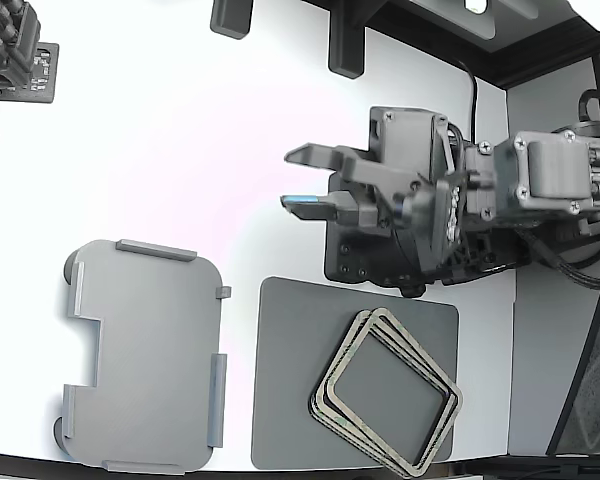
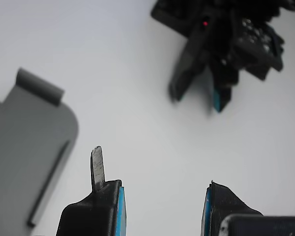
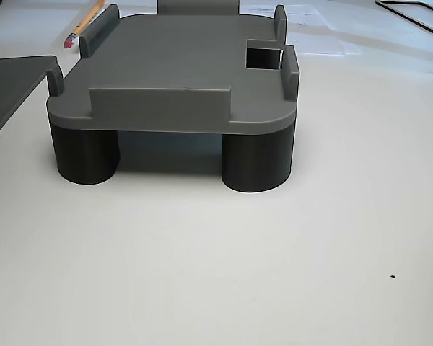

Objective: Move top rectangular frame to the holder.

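Note:
The top rectangular frame [image 1: 421, 356] is beige and thin, lying uppermost on a small skewed stack of look-alike frames on a dark grey mat [image 1: 290, 400] at the exterior view's lower right. The holder [image 1: 145, 355], a light grey plate with raised edge tabs and a stepped notch, stands at the lower left; the other view shows the holder [image 3: 173, 72] close up on its round feet, with nothing on it. My gripper [image 1: 305, 180] hangs open and empty over the white table, beyond the mat and apart from the stack. In the wrist view my gripper [image 2: 160, 201] shows blue-padded fingertips, with a corner of the holder [image 2: 24, 147] beside them.
A second dark arm [image 1: 10, 60] sits at the exterior view's upper left, and its gripper [image 2: 221, 44] appears in the wrist view. My arm's black base [image 1: 380, 260] stands just behind the mat. A pencil [image 3: 83, 21] lies behind the holder.

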Tool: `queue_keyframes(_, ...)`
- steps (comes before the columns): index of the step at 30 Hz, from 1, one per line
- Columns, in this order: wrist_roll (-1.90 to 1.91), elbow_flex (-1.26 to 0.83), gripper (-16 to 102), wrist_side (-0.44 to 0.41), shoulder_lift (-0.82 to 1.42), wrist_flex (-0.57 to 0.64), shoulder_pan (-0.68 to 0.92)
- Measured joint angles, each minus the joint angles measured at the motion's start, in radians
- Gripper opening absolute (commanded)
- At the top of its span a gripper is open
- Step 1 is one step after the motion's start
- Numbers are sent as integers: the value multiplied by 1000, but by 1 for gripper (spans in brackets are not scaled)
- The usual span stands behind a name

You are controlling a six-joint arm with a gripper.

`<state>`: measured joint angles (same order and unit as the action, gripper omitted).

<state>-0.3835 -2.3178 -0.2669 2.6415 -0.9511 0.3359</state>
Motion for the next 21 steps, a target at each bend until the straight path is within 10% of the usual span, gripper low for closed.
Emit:
queue_keyframes(7,-221,262,84,-14,-261,-239,305)
queue_keyframes(21,-523,485,65,167,-499,-548,742)
